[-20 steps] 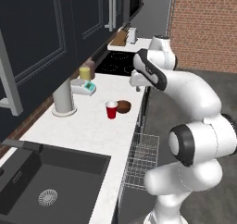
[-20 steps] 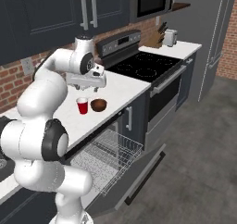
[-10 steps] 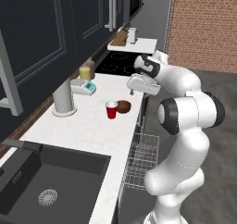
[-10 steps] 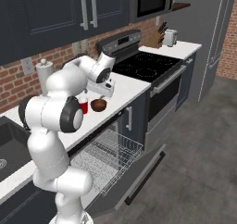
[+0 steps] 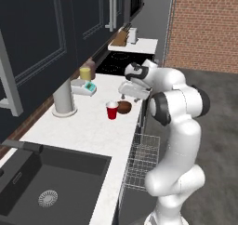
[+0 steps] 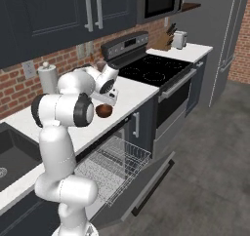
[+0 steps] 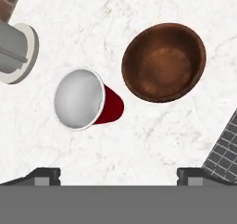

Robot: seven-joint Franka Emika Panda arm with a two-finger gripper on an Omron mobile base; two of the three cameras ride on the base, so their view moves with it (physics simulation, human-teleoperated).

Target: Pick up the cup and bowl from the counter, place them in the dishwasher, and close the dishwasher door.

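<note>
Pincer (image 7: 118, 174) is spread wide and empty, hovering over the counter (image 7: 152, 135) above the cup and bowl; both finger tips sit low in the hand view, well apart.

Landmark = bowl (image 7: 164, 62). The cup (image 7: 85, 99) stands upright just beside the bowl, small gap, not touching. Both rest on the counter near its front edge, above the pulled-out dishwasher rack (image 6: 114, 164). The dishwasher door (image 6: 146, 184) hangs open below the rack.

Risks, my read:
- Cup and bowl are close. A wide pincer coming down on either one may clip the other and shove it.
- Cup is light and tapered, so an off-centre squeeze could tip it or squirt it out.
- Bowl is low and wide; a rim grip could slip.
- Either one nudged forward goes off the edge.

Hard to make out:
- Arm covers the cup in the right base view.
- Rack is cut off at the corner of the hand view.
- Grey cylinder (image 7: 11, 49) beyond the cup from the bowl is cropped.
</note>
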